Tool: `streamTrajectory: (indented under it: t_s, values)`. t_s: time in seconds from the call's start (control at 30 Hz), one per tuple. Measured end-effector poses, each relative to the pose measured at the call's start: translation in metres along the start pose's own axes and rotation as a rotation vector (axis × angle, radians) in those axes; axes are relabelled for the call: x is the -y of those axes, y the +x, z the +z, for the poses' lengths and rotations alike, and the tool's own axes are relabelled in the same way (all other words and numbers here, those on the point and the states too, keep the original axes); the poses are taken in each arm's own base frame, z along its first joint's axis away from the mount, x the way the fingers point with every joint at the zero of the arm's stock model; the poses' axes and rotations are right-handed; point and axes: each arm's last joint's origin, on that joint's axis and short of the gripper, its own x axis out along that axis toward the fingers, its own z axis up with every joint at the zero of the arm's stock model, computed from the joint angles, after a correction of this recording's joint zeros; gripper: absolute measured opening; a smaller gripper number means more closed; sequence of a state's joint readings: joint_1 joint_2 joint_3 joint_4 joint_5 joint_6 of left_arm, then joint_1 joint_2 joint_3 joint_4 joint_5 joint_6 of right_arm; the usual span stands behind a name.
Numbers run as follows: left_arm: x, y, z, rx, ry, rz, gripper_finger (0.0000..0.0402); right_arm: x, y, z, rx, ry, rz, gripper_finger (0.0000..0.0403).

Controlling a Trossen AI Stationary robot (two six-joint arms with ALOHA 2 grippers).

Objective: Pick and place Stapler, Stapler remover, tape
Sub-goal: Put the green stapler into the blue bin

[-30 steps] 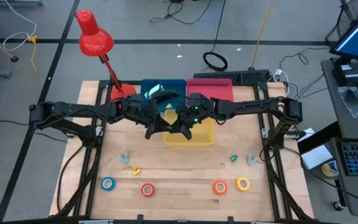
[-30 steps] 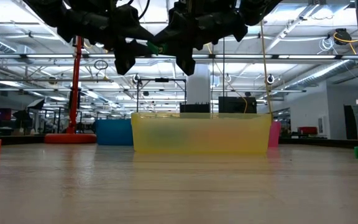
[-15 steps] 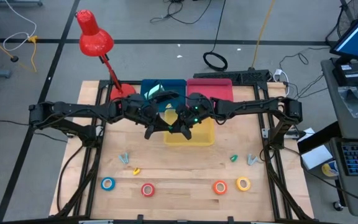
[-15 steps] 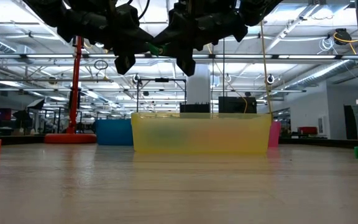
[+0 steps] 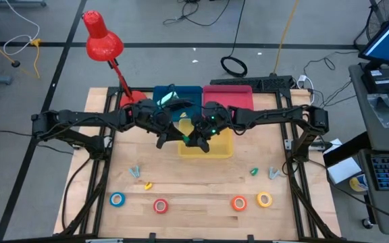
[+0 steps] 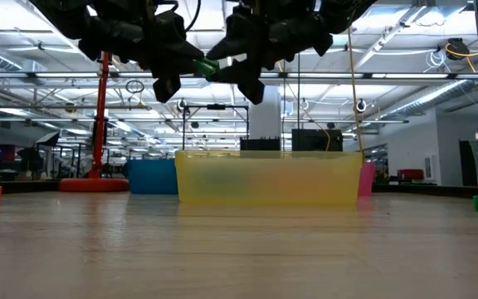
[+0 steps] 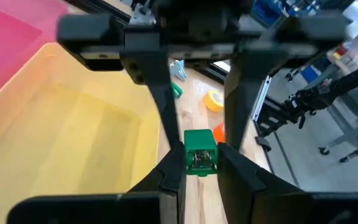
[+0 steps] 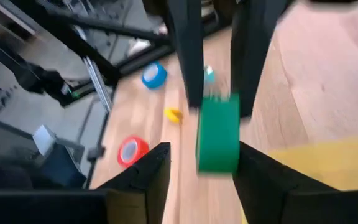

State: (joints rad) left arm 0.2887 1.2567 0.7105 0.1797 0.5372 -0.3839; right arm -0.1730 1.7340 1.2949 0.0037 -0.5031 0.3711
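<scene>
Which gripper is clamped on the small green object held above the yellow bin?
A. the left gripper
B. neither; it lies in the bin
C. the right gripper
A: the left gripper pinches the green object between its fingers, while the right gripper stands open around it, above the yellow bin.

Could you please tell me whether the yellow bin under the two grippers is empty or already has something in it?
Empty, as far as visible: the left wrist view shows the yellow bin with a bare floor.

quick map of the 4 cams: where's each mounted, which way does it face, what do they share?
High: overhead, straight down on table; both arms.
Low: table height, level across at yellow bin; grippers hang above.
Left wrist: past left gripper clamping green block.
Right wrist: past right gripper, fingers apart around the block.
Shared: the block, both wrists.
</scene>
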Motion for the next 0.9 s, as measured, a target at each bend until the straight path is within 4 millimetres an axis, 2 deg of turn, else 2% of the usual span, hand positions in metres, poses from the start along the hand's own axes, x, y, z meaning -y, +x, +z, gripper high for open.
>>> streamTrajectory:
  t_s: [0.23, 0.37, 0.5, 0.67, 0.8, 0.9]
  values:
    - [-0.006, -0.016, 0.008, 0.04, 0.018, 0.025, 0.0068, 0.018, -0.009, -0.006, -0.082, 0.082, -0.073, 0.0189]
    - [-0.022, -0.026, 0.012, 0.084, 0.052, 0.215, 0.0065, 0.026, -0.018, -0.006, -0.104, 0.119, -0.105, 0.0192]
    - [-0.047, -0.032, 0.014, 0.116, 0.061, 0.406, 0.0074, 0.028, -0.029, -0.003, -0.101, 0.132, -0.125, 0.0188]
    - [-0.079, -0.026, 0.011, 0.118, 0.033, 0.457, 0.007, 0.023, -0.049, 0.008, -0.049, 0.081, -0.131, 0.0186]
    - [-0.101, -0.012, 0.005, 0.102, 0.018, 0.473, 0.0069, 0.018, -0.068, 0.017, 0.004, 0.052, -0.139, 0.0185]
    - [-0.113, 0.0, 0.009, 0.06, 0.024, 0.519, 0.0076, 0.013, -0.083, 0.024, 0.054, 0.034, -0.142, 0.0185]
